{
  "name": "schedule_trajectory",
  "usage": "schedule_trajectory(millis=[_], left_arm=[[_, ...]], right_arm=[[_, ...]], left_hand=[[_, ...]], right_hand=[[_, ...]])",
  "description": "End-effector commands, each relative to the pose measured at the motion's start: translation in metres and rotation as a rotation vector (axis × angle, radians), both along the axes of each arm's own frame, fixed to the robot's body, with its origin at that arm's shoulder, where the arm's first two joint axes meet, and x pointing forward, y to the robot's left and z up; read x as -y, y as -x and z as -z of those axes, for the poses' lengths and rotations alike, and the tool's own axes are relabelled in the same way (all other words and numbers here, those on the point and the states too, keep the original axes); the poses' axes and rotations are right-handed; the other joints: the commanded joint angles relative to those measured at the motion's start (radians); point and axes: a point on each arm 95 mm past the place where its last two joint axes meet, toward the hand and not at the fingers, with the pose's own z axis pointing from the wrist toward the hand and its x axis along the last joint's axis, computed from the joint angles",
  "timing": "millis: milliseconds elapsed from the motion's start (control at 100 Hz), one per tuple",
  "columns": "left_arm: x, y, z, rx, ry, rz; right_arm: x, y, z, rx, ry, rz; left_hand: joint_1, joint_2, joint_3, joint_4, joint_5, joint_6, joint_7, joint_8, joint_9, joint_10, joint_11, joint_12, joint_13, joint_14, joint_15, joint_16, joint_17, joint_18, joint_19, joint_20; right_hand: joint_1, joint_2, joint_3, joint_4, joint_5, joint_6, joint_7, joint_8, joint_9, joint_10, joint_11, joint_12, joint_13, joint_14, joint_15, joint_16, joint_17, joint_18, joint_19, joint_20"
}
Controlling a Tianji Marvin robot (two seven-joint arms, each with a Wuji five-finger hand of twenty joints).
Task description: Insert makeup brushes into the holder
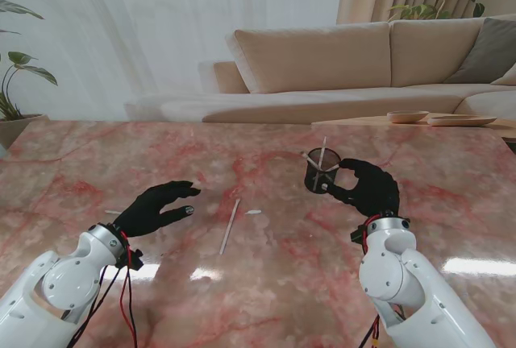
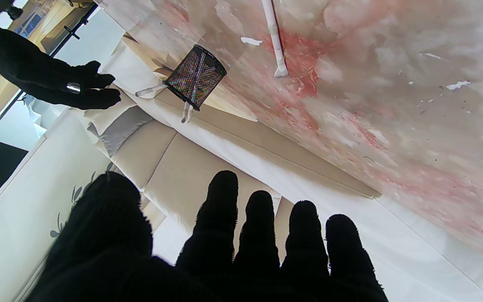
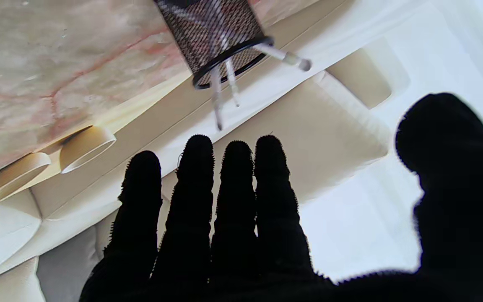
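Observation:
A black mesh holder (image 1: 322, 171) stands on the marble table (image 1: 258, 283), right of centre, with white brush handles (image 1: 322, 155) sticking out of it; it also shows as the holder (image 2: 196, 77) and the holder (image 3: 216, 33). One white makeup brush (image 1: 230, 225) lies flat on the table between my hands, seen too as the brush (image 2: 275, 37). My right hand (image 1: 369, 187) is moving just right of the holder, fingers closing, empty. My left hand (image 1: 156, 208) is open, palm sideways, left of the lying brush and apart from it.
A small white scrap (image 1: 253, 212) lies beside the lying brush. A beige sofa (image 1: 355, 66) stands beyond the table's far edge. A low side table with shallow bowls (image 1: 407, 116) sits at the far right. A plant (image 1: 16, 82) is far left.

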Motion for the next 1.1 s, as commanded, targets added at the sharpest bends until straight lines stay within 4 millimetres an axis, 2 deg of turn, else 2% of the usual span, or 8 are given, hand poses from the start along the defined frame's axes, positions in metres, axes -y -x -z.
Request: schedule_trajectory(millis=[0, 190, 420, 550, 680, 970, 1090], left_arm=[[0.000, 0.002, 0.002, -0.002, 0.002, -0.002], [-0.003, 0.003, 0.001, 0.007, 0.002, -0.004], [-0.010, 0.006, -0.003, 0.022, -0.002, -0.013], [-0.013, 0.008, -0.004, 0.026, -0.003, -0.015], [-0.016, 0.010, -0.006, 0.028, -0.006, -0.017], [-0.021, 0.012, -0.011, 0.043, -0.010, -0.021], [-0.021, 0.011, -0.012, 0.045, -0.010, -0.019]], right_arm=[[-0.016, 0.005, 0.007, -0.024, -0.019, -0.048], [-0.051, 0.009, 0.017, -0.041, 0.021, -0.133], [-0.097, 0.015, 0.030, -0.072, 0.123, -0.192], [-0.124, 0.017, 0.039, -0.089, 0.196, -0.223], [-0.146, 0.017, 0.051, -0.127, 0.262, -0.262], [-0.174, 0.005, 0.070, -0.202, 0.351, -0.323], [-0.185, -0.001, 0.074, -0.210, 0.381, -0.345]], left_hand=[[0.012, 0.004, -0.026, -0.007, 0.007, -0.032, 0.007, 0.008, -0.033, -0.016, -0.023, -0.010, -0.029, -0.046, -0.021, -0.008, -0.002, -0.020, -0.015, -0.008], [0.012, 0.004, -0.026, -0.007, 0.007, -0.033, 0.007, 0.008, -0.034, -0.018, -0.023, -0.011, -0.029, -0.047, -0.021, -0.009, -0.002, -0.020, -0.016, -0.009], [0.013, 0.004, -0.026, -0.007, 0.007, -0.033, 0.007, 0.008, -0.033, -0.017, -0.024, -0.011, -0.029, -0.048, -0.023, -0.009, -0.002, -0.020, -0.017, -0.010], [0.014, 0.003, -0.026, -0.007, 0.008, -0.032, 0.007, 0.008, -0.033, -0.017, -0.024, -0.011, -0.027, -0.047, -0.022, -0.009, -0.002, -0.021, -0.017, -0.011], [0.014, 0.003, -0.026, -0.007, 0.009, -0.033, 0.007, 0.008, -0.032, -0.017, -0.024, -0.011, -0.027, -0.047, -0.022, -0.009, -0.001, -0.020, -0.017, -0.011], [0.015, 0.002, -0.026, -0.007, 0.009, -0.031, 0.007, 0.008, -0.031, -0.015, -0.023, -0.011, -0.027, -0.045, -0.021, -0.008, -0.001, -0.020, -0.016, -0.011], [0.014, 0.003, -0.027, -0.008, 0.009, -0.032, 0.007, 0.008, -0.031, -0.016, -0.023, -0.011, -0.027, -0.045, -0.021, -0.008, -0.002, -0.018, -0.016, -0.011]], right_hand=[[-0.061, -0.018, 0.023, 0.033, 0.019, -0.021, 0.026, 0.033, 0.020, -0.001, 0.019, 0.024, 0.028, -0.008, 0.040, 0.034, 0.009, -0.005, 0.073, -0.021], [-0.086, -0.016, 0.034, 0.031, 0.070, -0.031, 0.066, 0.094, 0.073, -0.001, 0.063, 0.067, 0.072, -0.009, 0.142, 0.082, 0.033, -0.004, 0.206, -0.035], [-0.138, -0.014, 0.060, 0.034, 0.111, -0.046, 0.079, 0.113, 0.104, -0.005, 0.086, 0.088, 0.083, -0.010, 0.173, 0.095, 0.037, -0.007, 0.239, -0.048], [-0.152, -0.019, 0.082, 0.034, 0.181, -0.071, 0.132, 0.151, 0.172, -0.009, 0.136, 0.134, 0.131, -0.007, 0.248, 0.131, 0.067, 0.001, 0.305, -0.043], [-0.155, -0.019, 0.082, 0.034, 0.207, -0.078, 0.148, 0.166, 0.194, -0.008, 0.162, 0.165, 0.140, -0.011, 0.303, 0.158, 0.074, -0.003, 0.341, -0.042], [-0.162, -0.017, 0.079, 0.029, 0.193, -0.079, 0.136, 0.170, 0.168, -0.012, 0.166, 0.191, 0.107, -0.021, 0.313, 0.168, 0.051, -0.014, 0.337, -0.052], [-0.163, -0.016, 0.076, 0.025, 0.175, -0.078, 0.124, 0.173, 0.129, -0.019, 0.186, 0.224, 0.071, -0.030, 0.325, 0.187, 0.032, -0.021, 0.327, -0.053]])
